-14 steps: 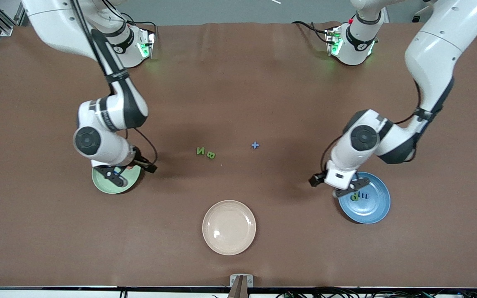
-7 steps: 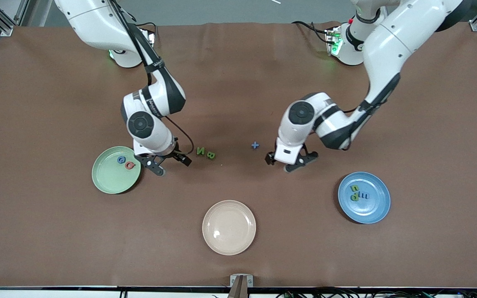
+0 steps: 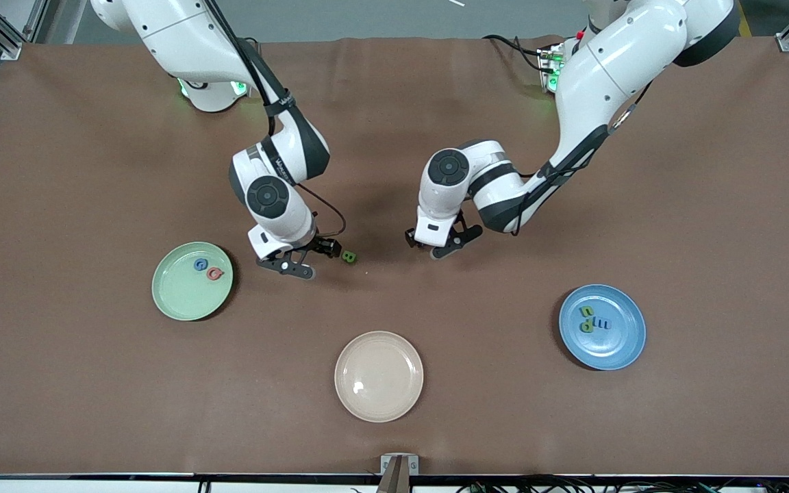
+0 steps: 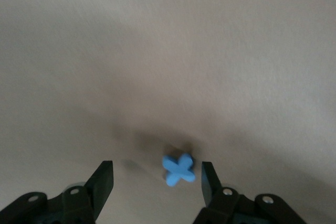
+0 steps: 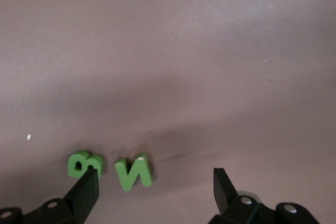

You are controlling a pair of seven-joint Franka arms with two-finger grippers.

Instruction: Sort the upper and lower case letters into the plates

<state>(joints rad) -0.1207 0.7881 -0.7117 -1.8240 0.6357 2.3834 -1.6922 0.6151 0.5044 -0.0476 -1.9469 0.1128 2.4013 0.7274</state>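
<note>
Front view, from the right arm's end of the table to the left arm's end. Mint green plate (image 3: 192, 281) on the brown table (image 3: 93, 171), holding a blue letter (image 3: 200, 264) and an orange-red letter (image 3: 214, 274) side by side. Right gripper (image 3: 296, 261) low over the table near that plate, toward the table's middle; in the right wrist view its fingers (image 5: 86, 192) stand wide apart, holding nothing, with the green N (image 5: 133, 172) between them and the green B (image 3: 348, 257) just beside one fingertip. Cream-beige plate (image 3: 379, 376) sits nearest the front camera, bare. Left gripper (image 3: 435, 245) low over the table's middle; its fingers (image 4: 210, 184) are parted, with the blue plus piece (image 4: 179, 169) lying flat between them, untouched. Blue plate (image 3: 602, 326) toward the left arm's end, carrying a small cluster of letters (image 3: 593, 320), green and blue.
</note>
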